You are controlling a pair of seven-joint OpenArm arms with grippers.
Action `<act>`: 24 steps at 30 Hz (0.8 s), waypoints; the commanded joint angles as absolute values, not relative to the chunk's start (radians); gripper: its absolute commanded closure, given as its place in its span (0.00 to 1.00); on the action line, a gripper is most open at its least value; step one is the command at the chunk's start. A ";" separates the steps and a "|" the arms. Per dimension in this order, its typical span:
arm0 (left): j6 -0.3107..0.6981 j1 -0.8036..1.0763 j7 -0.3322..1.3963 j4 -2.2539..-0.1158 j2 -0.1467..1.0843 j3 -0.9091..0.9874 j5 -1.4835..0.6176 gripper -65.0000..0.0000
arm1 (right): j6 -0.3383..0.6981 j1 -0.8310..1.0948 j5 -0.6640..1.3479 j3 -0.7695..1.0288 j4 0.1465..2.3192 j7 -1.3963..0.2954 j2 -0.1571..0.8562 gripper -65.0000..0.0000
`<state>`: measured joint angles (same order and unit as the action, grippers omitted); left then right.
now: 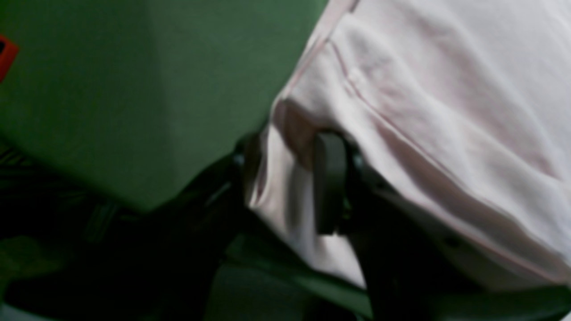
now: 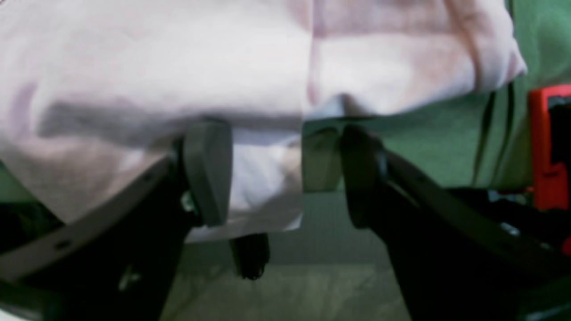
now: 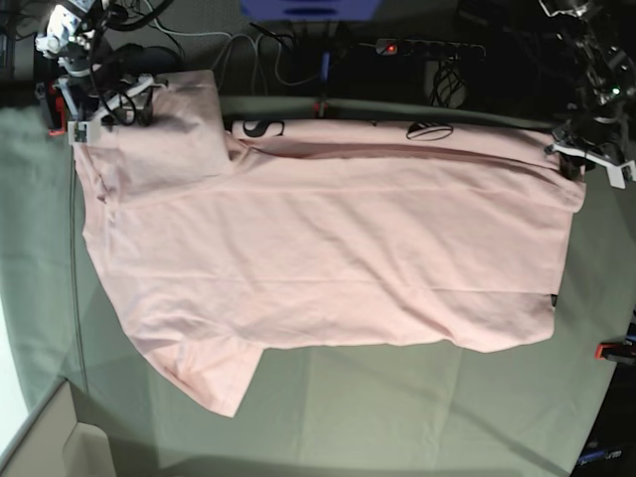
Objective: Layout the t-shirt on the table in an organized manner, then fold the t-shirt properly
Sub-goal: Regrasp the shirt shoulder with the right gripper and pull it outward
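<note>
Across the grey-green surface [image 3: 397, 397] we find the t-shirt [image 3: 328, 258] spread, left jaws part open around its far hem, right jaws wide; we judge folding comes next, needing two grips.

base overhead, wrist views close, sharing t-shirt [image 3: 328, 248] edges

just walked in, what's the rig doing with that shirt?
Two arms are working the pink t-shirt, spread back-up across the green table, its far edge folded over. The left tool sits part open around the hem corner on the base view's right. The right tool sits open at the sleeve end, its fingers around fabric but not closed.
</note>
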<state>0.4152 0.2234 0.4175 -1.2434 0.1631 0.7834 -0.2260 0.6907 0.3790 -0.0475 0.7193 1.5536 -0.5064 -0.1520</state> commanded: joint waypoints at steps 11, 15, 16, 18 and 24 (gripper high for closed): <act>0.412 0.219 0.397 -1.260 0.179 0.788 -0.234 0.70 | 0.698 0.437 -0.054 0.596 1.557 -0.544 -0.157 1.00; 0.412 0.220 0.397 -1.262 0.179 0.788 -0.234 0.70 | 0.698 0.440 -0.054 0.599 1.629 -0.544 -0.157 1.00; 0.412 0.220 0.397 -1.262 0.179 0.788 -0.234 0.70 | 0.698 0.440 -0.054 0.599 1.664 -0.544 -0.157 1.00; 0.412 0.220 0.397 -1.262 0.179 0.788 -0.234 0.70 | 0.698 0.449 -0.054 0.599 1.728 -0.544 -0.157 1.00; 0.412 0.223 0.397 -1.262 0.179 0.788 -0.234 0.70 | 0.698 0.456 -0.053 0.590 1.910 -0.544 -0.157 1.00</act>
<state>0.4149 0.2241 0.4179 -1.2438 0.1654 0.7834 -0.2253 0.6979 0.4572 -0.0692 0.5877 1.8915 -0.5648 -0.1596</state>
